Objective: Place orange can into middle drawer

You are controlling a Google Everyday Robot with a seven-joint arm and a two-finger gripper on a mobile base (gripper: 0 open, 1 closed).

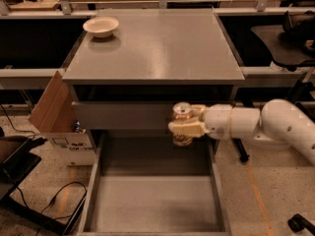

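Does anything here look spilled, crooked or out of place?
Nothing stands out. The gripper holds the can upright above the back right of the open drawer; the bowl sits upright on the cabinet top.

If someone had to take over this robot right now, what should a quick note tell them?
Tool: shut on the orange can, at the front right of the cabinet.
Orange can: held upright in the air, apparently over the back of the open middle drawer.
Done: can grasped, drawer open.
Left: lower the can onto the drawer floor, let go, pull away.
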